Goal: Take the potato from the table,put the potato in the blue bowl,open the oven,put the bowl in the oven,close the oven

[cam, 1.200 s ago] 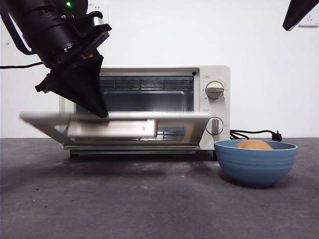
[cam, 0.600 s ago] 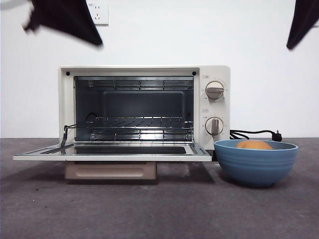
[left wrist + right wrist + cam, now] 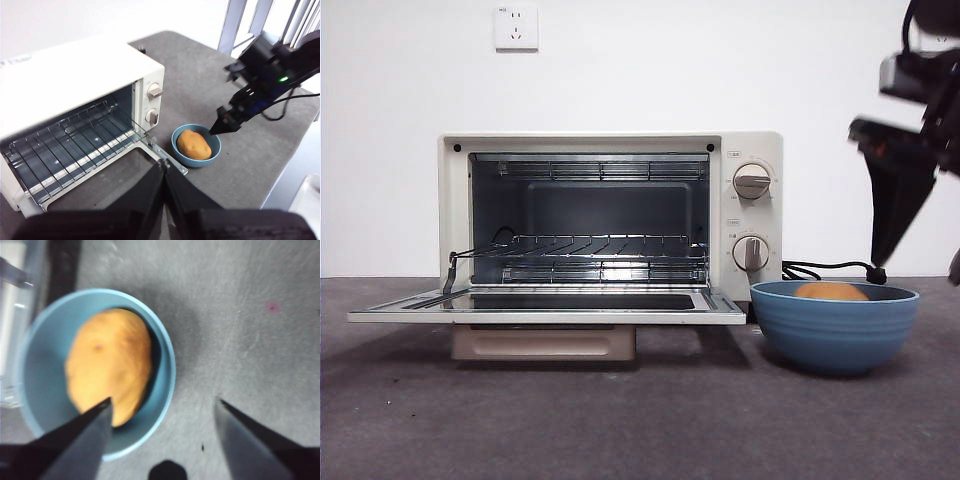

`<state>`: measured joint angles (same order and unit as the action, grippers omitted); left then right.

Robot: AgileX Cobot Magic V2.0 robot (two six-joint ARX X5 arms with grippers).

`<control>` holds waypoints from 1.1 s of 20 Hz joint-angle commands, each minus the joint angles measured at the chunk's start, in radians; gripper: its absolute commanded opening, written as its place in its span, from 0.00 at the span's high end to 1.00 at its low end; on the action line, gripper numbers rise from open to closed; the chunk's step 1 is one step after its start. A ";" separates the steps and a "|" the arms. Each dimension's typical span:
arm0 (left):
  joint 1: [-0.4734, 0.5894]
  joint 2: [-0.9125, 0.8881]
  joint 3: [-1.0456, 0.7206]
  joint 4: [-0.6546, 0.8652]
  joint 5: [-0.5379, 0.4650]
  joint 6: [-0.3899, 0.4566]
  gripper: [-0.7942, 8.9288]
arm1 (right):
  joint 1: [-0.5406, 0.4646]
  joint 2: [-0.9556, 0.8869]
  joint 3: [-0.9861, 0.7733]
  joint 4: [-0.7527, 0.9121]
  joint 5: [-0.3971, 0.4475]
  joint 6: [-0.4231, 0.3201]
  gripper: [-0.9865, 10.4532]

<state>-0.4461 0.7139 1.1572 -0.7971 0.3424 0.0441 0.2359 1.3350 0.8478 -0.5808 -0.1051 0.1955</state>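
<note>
The cream oven (image 3: 760, 212) stands open, its glass door (image 3: 550, 304) lying flat with the beige handle (image 3: 542, 343) under its front edge. To the right of the oven, the blue bowl (image 3: 834, 335) rests on the table (image 3: 620, 420) with the potato (image 3: 830, 291) inside. My right gripper (image 3: 917, 266) hangs open just above the bowl's right rim. In the right wrist view the bowl (image 3: 170, 365) and potato (image 3: 107, 370) lie below the spread right gripper (image 3: 162, 401). My left gripper (image 3: 164, 167) is shut and empty, high above the oven door's front, looking down on the oven (image 3: 75, 70), bowl (image 3: 216, 144) and right gripper (image 3: 220, 129).
A wire rack (image 3: 590, 245) sits inside the oven cavity. The black cord and plug (image 3: 845, 268) trail behind the bowl. A wall socket (image 3: 516, 27) is on the white wall. The table's right edge (image 3: 295, 145) lies beyond the bowl.
The oven door has dropped from half-open to flat. The left arm has risen out of the front view. The right arm has come down toward the bowl.
</note>
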 commanded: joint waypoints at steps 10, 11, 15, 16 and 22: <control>0.002 -0.024 -0.004 -0.118 -0.003 0.001 0.93 | -0.020 0.147 -0.007 0.087 -0.029 -0.021 0.81; 0.002 -0.024 -0.004 -0.118 -0.003 0.001 0.93 | -0.020 0.156 -0.007 0.086 -0.029 -0.021 0.81; 0.002 -0.024 -0.004 -0.118 -0.003 0.001 0.93 | -0.019 0.161 -0.007 0.110 -0.031 -0.025 0.93; 0.002 -0.024 -0.004 -0.118 -0.003 0.001 0.93 | -0.019 0.161 -0.007 0.109 -0.050 -0.025 0.93; 0.003 -0.023 -0.004 -0.118 -0.056 0.008 0.93 | 0.003 0.071 0.005 0.080 -0.080 -0.008 0.93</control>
<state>-0.4461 0.6922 1.1572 -0.9157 0.2932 0.0448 0.2340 1.4117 0.8501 -0.5083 -0.1768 0.1795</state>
